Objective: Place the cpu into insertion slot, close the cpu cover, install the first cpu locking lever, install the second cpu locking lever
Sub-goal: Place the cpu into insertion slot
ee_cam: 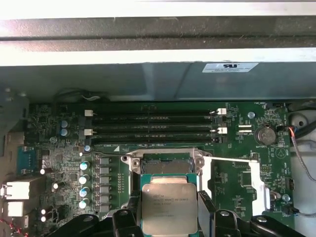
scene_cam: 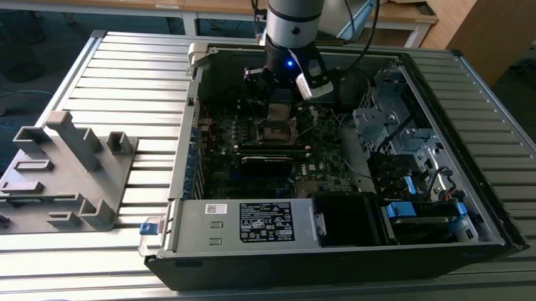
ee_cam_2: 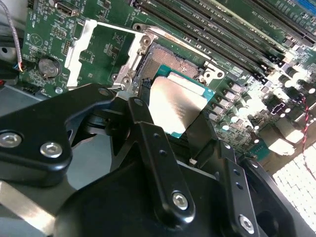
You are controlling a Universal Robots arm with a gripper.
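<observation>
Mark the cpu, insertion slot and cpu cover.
cpu (ee_cam: 169, 207), first wrist view, centre of its metal top.
insertion slot (ee_cam: 165, 165), first wrist view, exposed socket bed.
cpu cover (ee_cam_2: 79, 45), second wrist view, silver side bar of the open frame.

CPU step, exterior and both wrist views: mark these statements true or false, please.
1. The gripper holds the flat square grey-metal cpu. True.
2. The cpu sits in the square black insertion slot. False: the slot is empty.
3. The thin silver metal cpu cover is shut over the slot. False: it is swung open beside it.
4. A round silver coin battery sits on the green circuit board. True.
</observation>
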